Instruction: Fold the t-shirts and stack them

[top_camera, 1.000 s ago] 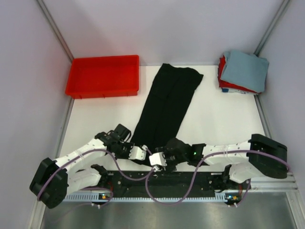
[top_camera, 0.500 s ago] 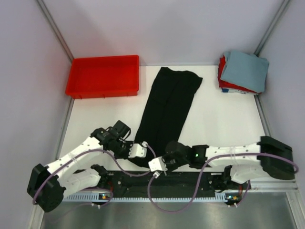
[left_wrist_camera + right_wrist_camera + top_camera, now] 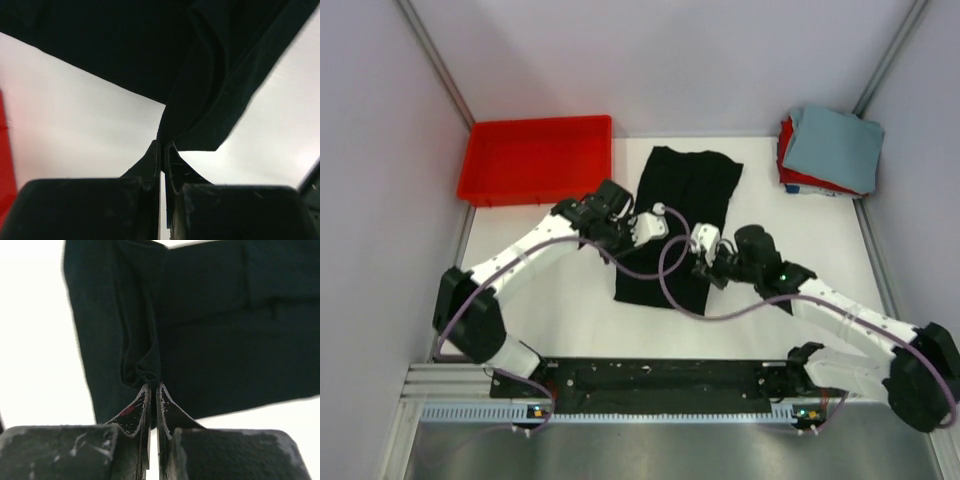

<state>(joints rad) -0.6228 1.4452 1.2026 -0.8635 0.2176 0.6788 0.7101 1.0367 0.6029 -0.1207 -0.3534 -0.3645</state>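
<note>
Lifting the near hem of the black t-shirt [image 3: 688, 180] from the near edge of the bench [image 3: 790, 225] toward its far edge, left claw [image 3: 647, 224] and right claw [image 3: 704, 246], each pinching cloth, have half-folded it mid-bench; laying down remains.

Both arms now reach out over mid-table, no longer crouched at the near edge. The left gripper [image 3: 653, 224] and right gripper [image 3: 706, 244] are higher and farther out, each pinched on the black t-shirt [image 3: 688, 185]. Its near end is carried back over itself, so the long strip is shorter.
</note>
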